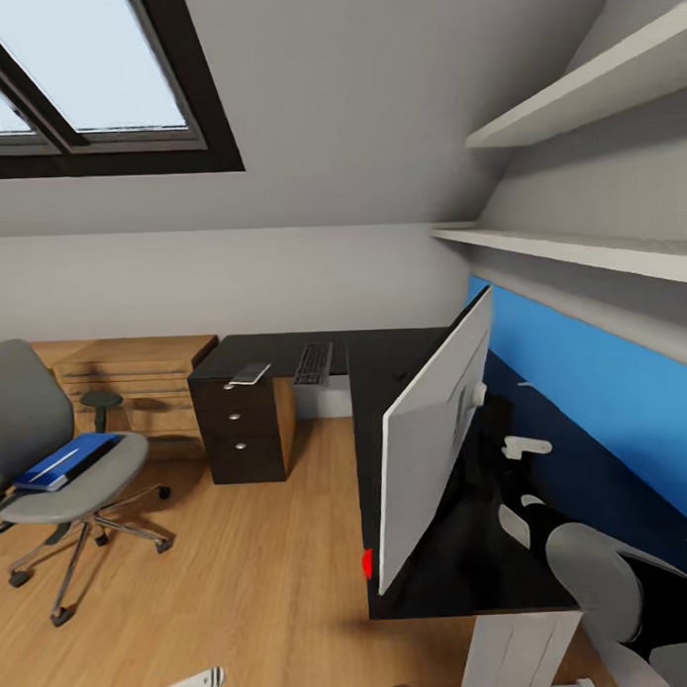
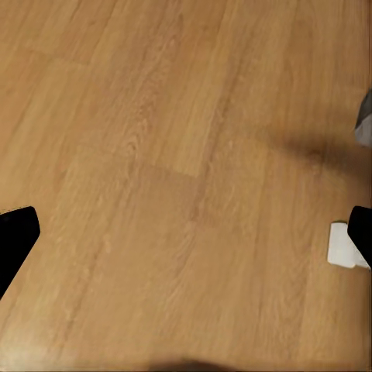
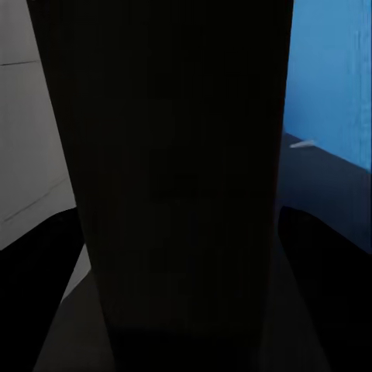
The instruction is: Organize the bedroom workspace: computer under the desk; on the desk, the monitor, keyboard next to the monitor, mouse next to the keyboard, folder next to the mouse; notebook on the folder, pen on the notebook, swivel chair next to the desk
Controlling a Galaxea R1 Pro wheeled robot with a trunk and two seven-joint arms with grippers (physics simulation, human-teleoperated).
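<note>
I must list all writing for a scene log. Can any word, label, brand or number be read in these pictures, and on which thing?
None can be read.
keyboard: keys too small, no letters legible.
monitor: only its pale back shows, with no logo visible.
folder on the swivel chair: plain blue cover.
desk: drawers carry only knobs.

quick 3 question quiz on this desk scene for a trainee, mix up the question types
1. True or false: the folder lies on the swivel chair.
2. Where is the keyboard? A) on the floor B) on the desk C) on the chair
3. Fill in: the monitor stands on the ___.

Key: 1 true; 2 B; 3 desk
</note>
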